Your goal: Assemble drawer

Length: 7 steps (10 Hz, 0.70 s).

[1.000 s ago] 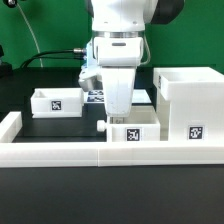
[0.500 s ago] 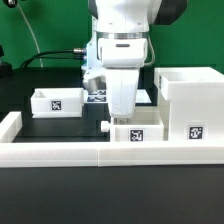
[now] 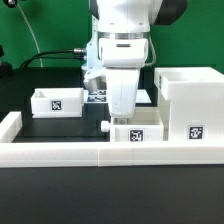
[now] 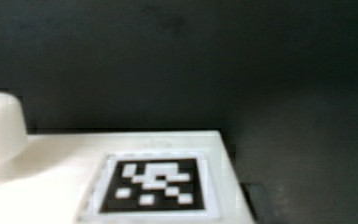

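The gripper (image 3: 122, 112) is hanging low over the small tagged tray (image 3: 146, 130), which is sitting just beside the drawer housing (image 3: 190, 105). The tray wall is hiding its fingertips, so I cannot tell their spread.

The place is a robotics laboratory test bench. A white Franka arm (image 3: 120, 40) stands over a matte black surface (image 3: 100, 195) fenced by a low white border rail (image 3: 60, 152). Square black-and-white marker tags (image 3: 195, 130) sit on the white plastic drawer parts (image 3: 185, 85). A green backdrop (image 3: 45, 25) and a loose black cable (image 3: 50, 54) show at eleven o'clock.
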Available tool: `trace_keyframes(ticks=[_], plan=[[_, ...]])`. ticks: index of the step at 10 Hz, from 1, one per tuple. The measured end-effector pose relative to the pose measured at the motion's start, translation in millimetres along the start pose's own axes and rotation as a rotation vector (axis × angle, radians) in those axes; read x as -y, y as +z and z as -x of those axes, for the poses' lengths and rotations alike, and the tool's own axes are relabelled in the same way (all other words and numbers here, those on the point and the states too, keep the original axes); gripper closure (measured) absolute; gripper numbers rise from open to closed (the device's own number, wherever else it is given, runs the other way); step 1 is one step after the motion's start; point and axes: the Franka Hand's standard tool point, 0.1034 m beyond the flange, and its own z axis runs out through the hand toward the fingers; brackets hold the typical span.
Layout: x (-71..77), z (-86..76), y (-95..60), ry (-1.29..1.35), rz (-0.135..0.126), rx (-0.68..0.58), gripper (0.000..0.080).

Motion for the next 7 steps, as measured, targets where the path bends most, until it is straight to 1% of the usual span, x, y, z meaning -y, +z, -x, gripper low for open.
trace_keyframes(ticks=[2, 4, 7], plan=[[-2.9, -4.5, -0.4, 0.009, -0.017, 0.001, 0.0757], [-3.1, -11.1, -0.6, 0.039, -0.011, -0.002, 0.0757], [-2.1, -9.8, 0.2, 0.041, -0.014, -0.002, 0.0757]])
